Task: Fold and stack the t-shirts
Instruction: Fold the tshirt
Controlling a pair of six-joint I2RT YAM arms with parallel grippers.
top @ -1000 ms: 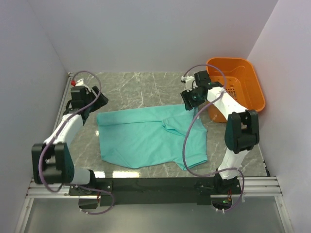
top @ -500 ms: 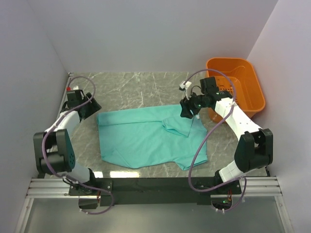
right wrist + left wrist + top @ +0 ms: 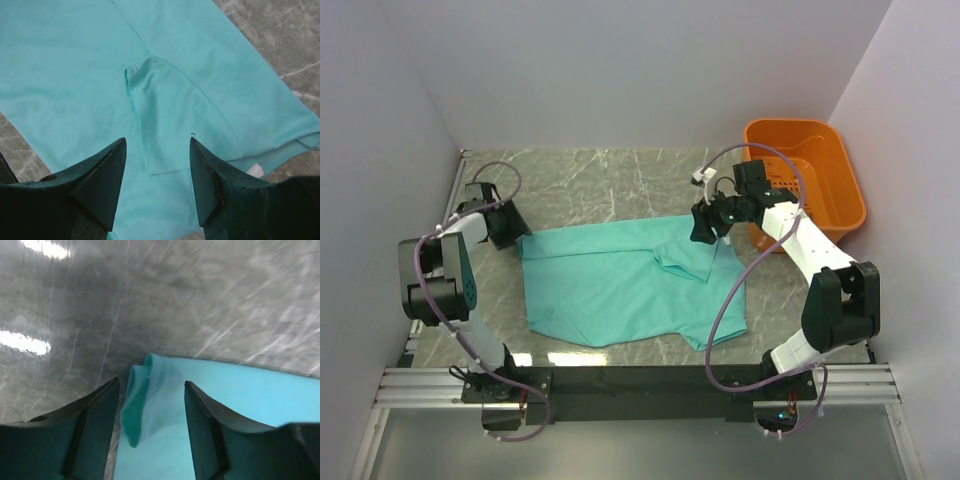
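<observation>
Since a second ago: my left arm has moved its elbow away from the near edge. My left claw (image 3: 508, 230) has come down to the far left corner of the t-shirt (image 3: 610, 290). My right arm has unfolded, with its elbow now low by the right edge. My right claw (image 3: 704, 226) is over the shirt's far right part.

Left claw: spread. A doubled cloth edge lies between the fingers (image 3: 90, 425), not pinched.

Right claw: spread, above a sleeve-like flap, gripping nothing.

T-shirt: lies flat mid-worktop, its right side folded over on itself. The white neck label (image 3: 255, 170) peeks out at the fold's edge.

Orange basket (image 3: 820, 185): at the far right corner.
</observation>
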